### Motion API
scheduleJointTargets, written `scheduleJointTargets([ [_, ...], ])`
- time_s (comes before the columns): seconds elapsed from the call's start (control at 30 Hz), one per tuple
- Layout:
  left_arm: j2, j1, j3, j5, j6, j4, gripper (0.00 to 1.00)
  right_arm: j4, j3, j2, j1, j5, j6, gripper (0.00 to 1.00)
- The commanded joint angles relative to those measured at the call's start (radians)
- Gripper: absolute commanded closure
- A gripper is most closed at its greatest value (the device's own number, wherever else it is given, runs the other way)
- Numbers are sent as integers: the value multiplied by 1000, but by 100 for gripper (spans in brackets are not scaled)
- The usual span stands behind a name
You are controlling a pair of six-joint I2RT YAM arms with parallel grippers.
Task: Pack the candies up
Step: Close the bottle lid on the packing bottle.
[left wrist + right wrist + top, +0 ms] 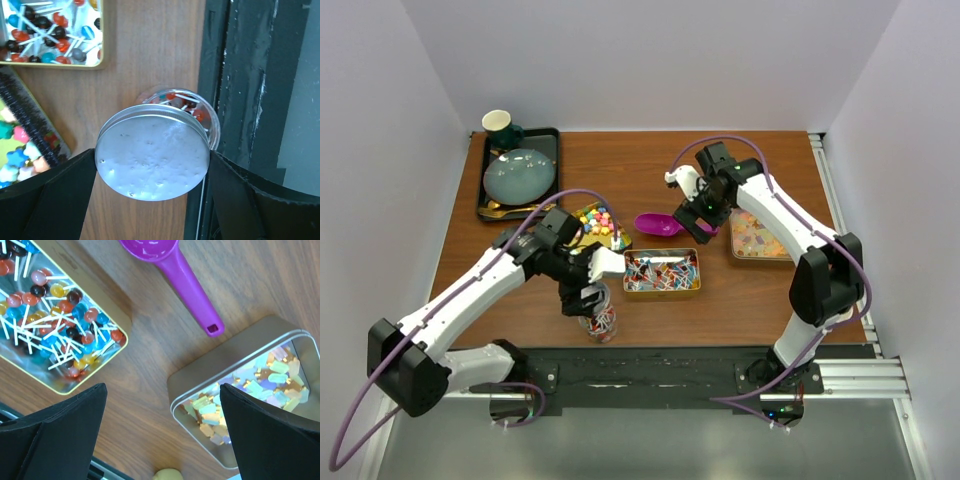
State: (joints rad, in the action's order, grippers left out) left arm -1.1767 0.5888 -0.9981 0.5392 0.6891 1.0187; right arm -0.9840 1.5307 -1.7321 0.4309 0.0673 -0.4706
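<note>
My left gripper (152, 156) is shut on a round silver lid (150, 170), one finger on each side of its rim. Below the lid, offset toward the table's near edge, stands a clear jar (186, 102) with red, white and blue candies inside; from above the jar (600, 322) shows beside the left gripper (586, 296). A gold tin (662, 290) holds lollipop candies (60, 335). My right gripper (164, 387) is open over bare wood between that tin and a tin of pastel candies (250, 385). Bright chunky candies (599, 219) fill a third tin.
A purple scoop (659, 224) lies on the wood by the right gripper (702, 214). A black tray (546, 140) with a grey bowl (520, 174) and a dark cup (500, 124) sits back left. A small yellow object (167, 475) lies below the right gripper.
</note>
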Motion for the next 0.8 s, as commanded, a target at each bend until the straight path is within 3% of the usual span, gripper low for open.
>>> scheduleJointTargets([
  [0.0, -20, 51, -28, -25, -19, 26, 15, 4, -10, 62, 2, -8, 3, 1],
  [0.77, -112, 184, -31, -91, -49, 3, 10, -1, -15, 71, 2, 42, 1, 1],
])
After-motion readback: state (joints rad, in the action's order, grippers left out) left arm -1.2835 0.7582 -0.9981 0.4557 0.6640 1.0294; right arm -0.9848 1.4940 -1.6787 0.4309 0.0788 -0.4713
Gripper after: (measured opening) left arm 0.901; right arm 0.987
